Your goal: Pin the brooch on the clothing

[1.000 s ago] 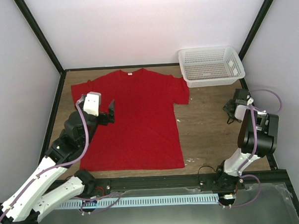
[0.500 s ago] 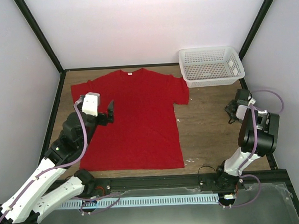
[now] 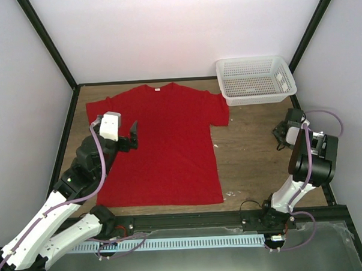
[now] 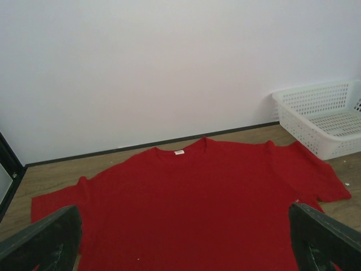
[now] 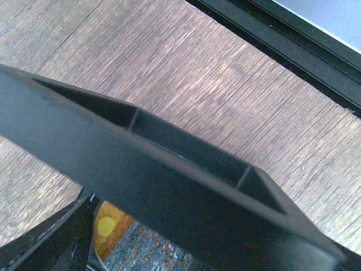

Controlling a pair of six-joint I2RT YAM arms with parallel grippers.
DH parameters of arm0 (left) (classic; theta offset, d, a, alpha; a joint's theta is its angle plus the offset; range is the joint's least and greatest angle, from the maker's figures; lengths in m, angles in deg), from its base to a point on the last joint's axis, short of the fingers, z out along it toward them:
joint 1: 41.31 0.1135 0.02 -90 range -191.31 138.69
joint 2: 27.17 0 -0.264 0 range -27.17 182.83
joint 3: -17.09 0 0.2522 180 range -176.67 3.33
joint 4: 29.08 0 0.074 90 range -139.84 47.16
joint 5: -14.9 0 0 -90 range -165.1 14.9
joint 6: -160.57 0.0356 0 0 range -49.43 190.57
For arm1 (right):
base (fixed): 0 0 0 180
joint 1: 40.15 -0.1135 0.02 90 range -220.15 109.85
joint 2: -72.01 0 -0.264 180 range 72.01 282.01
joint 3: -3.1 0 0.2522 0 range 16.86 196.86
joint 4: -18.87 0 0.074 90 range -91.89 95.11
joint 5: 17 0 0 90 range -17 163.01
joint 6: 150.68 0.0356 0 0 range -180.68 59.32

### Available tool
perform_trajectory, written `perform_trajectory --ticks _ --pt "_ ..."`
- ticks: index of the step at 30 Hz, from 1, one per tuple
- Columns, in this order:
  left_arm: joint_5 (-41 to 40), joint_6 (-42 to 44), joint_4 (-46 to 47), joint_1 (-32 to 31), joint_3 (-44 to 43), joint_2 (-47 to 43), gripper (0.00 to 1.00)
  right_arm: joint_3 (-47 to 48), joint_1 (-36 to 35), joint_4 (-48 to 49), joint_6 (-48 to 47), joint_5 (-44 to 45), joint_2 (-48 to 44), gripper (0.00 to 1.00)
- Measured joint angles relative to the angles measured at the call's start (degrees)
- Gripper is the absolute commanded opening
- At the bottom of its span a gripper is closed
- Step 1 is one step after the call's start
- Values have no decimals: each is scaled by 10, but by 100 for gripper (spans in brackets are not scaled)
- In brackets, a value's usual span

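The left fingers (image 4: 45, 243) are spread wide, empty, above the clothing (image 3: 163, 142); the right fingers (image 3: 279, 133) cannot be judged. The brooch (image 5: 127, 244) is glimpsed behind the stand (image 5: 169, 169), which might be snagged, dislodging it.

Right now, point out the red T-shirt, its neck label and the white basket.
red T-shirt (image 3: 163, 148), top view, chest middle.
neck label (image 4: 179, 152), left wrist view, its centre.
white basket (image 3: 251, 99), top view, near wall.

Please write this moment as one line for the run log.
left gripper: open, over shirt | right gripper: by black stand, grip unclear | brooch: near stand, not on shirt
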Motion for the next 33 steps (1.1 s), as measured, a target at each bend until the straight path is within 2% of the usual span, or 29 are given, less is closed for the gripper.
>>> perform_trajectory --ticks 2,8,13,29,31,33 --pt "0 0 0 0 0 0 100 0 0 2 0 0 0 71" --pt "0 0 0 0 0 -1 100 0 0 2 0 -3 0 56" --pt "0 0 1 0 1 -1 100 0 0 1 0 -9 0 50" --pt "0 0 5 -4 3 -4 100 0 0 -1 1 -10 -15 43" --pt "0 0 5 -4 3 -4 100 0 0 -1 1 -10 -18 45" --pt "0 0 5 -4 3 -4 100 0 0 0 1 -10 -19 51"
